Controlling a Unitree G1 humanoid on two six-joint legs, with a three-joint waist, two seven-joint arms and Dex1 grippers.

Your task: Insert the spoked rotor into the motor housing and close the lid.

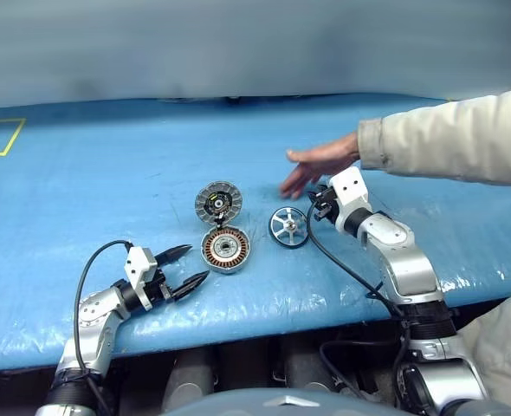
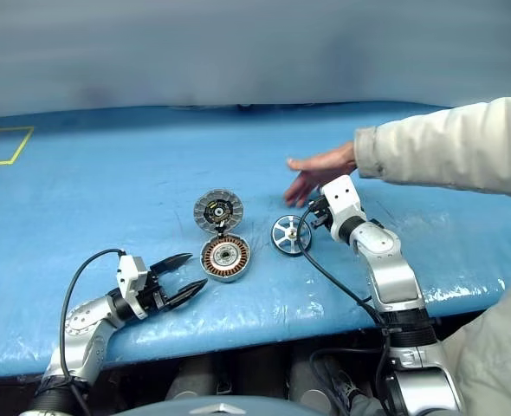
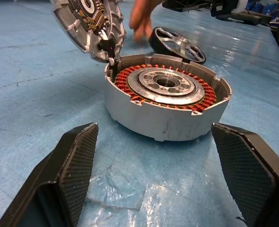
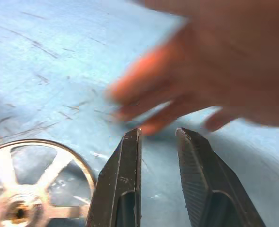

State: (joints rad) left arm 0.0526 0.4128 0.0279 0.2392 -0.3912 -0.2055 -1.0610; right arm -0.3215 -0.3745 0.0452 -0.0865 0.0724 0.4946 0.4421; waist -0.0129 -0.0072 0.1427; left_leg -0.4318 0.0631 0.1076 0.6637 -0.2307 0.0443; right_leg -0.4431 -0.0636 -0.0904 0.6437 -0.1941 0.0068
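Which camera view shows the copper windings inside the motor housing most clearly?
The left wrist view: the motor housing is close there, so its copper windings and metal hub are plainly visible. The left and right eye views show the housing small, from above, with the windings as a thin orange ring.

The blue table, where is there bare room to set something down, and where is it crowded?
Bare room lies across the blue table on the robot's left, between the yellow marking and the lid, and along the far edge. It is crowded mid-table: motor housing, spoked rotor, right gripper and a person's hand sit close together, the left gripper just before the housing.
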